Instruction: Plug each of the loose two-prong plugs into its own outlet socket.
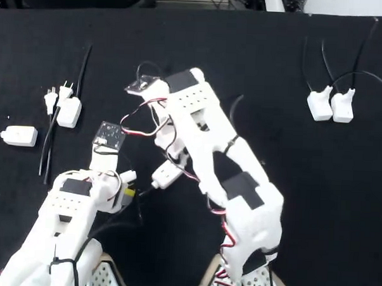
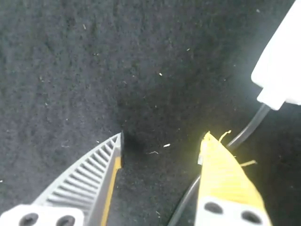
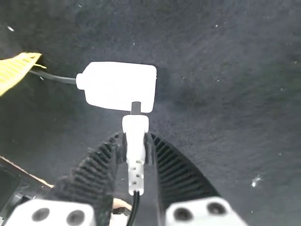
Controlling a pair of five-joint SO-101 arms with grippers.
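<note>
Plug (image 3: 135, 143) sits clamped in your right gripper (image 3: 135, 137), its tip touching the outlet socket (image 3: 120, 87). Your left gripper (image 2: 162, 141) gapes empty at that socket's nine o'clock.

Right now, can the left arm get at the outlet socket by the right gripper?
Probably yes. The open left gripper sits beside the cable end of the outlet socket, with bare cloth between; the right gripper holds the two-prong plug at the opposite end.

High camera overlooks table (image 1: 303, 186); both close wrist cameras share one socket (image 3: 120, 87).
</note>
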